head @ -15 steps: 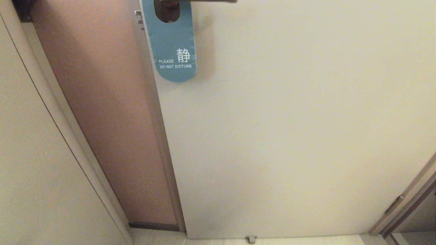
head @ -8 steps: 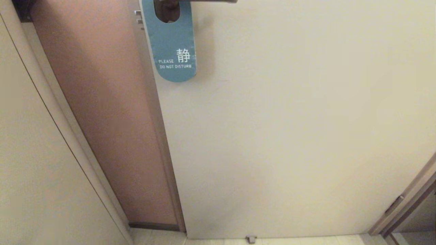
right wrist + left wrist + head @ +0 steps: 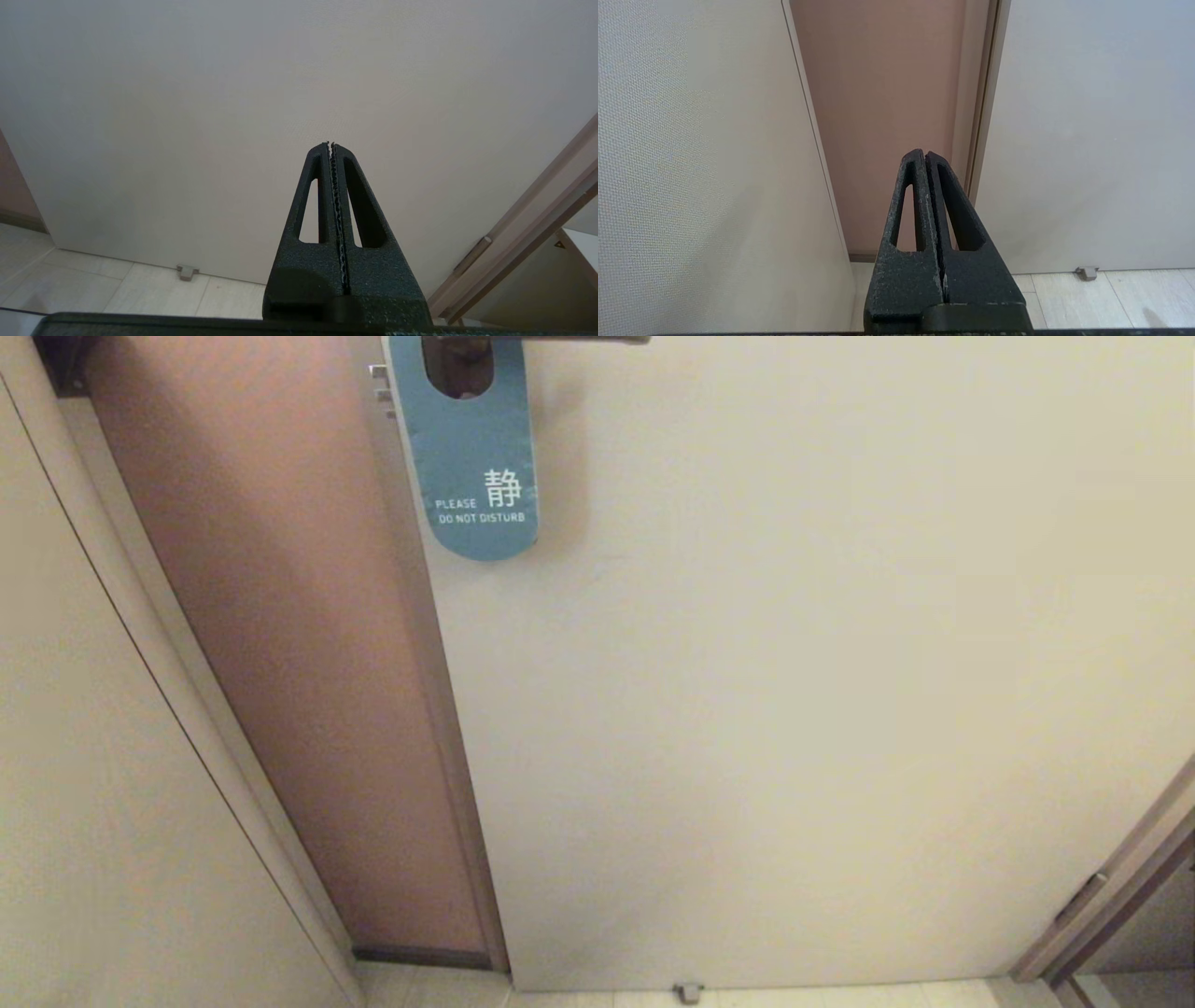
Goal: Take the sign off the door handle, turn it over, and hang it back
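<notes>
The sign [image 3: 476,467] hangs on the door handle [image 3: 560,340] at the top of the head view, teal-blue face out, reading "PLEASE DO NOT DISTURB". Only the lower edge of the dark lever bar shows; the brown backplate [image 3: 459,375] shows through the sign's oval hole. My left gripper [image 3: 924,156] is shut and empty, low down, facing the gap beside the door edge. My right gripper [image 3: 330,145] is shut and empty, low down, facing the lower door panel. Neither gripper appears in the head view.
The cream door [image 3: 794,691] fills the middle and right. Silver latch bolts [image 3: 379,385] sit on its edge. A pinkish-brown wall [image 3: 280,644] lies behind the gap, a cream wall [image 3: 103,821] at left. A small grey door stop [image 3: 688,992] stands on the tiled floor; a door frame [image 3: 1111,915] is at lower right.
</notes>
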